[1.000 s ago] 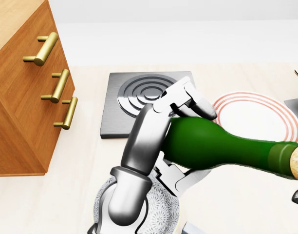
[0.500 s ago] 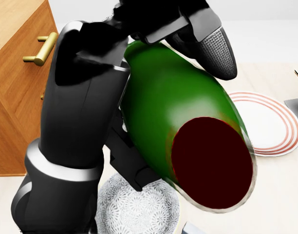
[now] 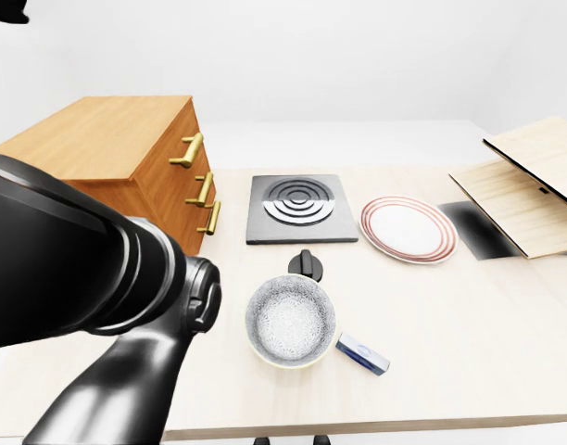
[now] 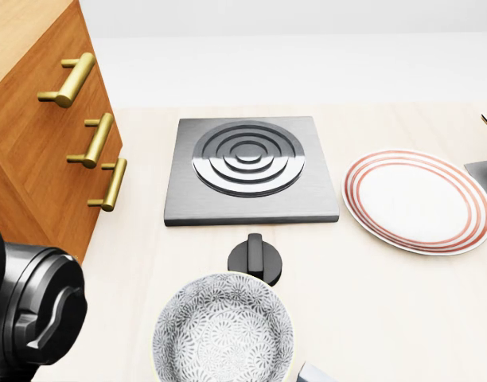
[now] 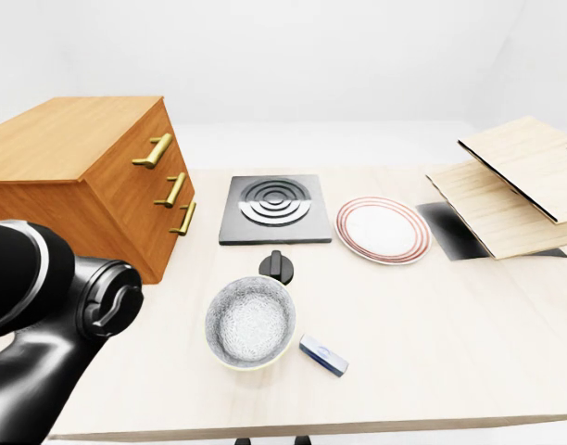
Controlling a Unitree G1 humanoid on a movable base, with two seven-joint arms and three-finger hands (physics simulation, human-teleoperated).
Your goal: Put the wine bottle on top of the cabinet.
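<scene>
bottle: not visible | fingers: out of view, cannot tell | left arm raised | advice: set bottle upright, centred on cabinet top

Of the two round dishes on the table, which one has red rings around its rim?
The flat plate, right of the square burner in the head view. The patterned grey bowl below the black knob has none.

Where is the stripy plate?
The stripy plate lies on the table, right of the square burner in the head view.
</scene>
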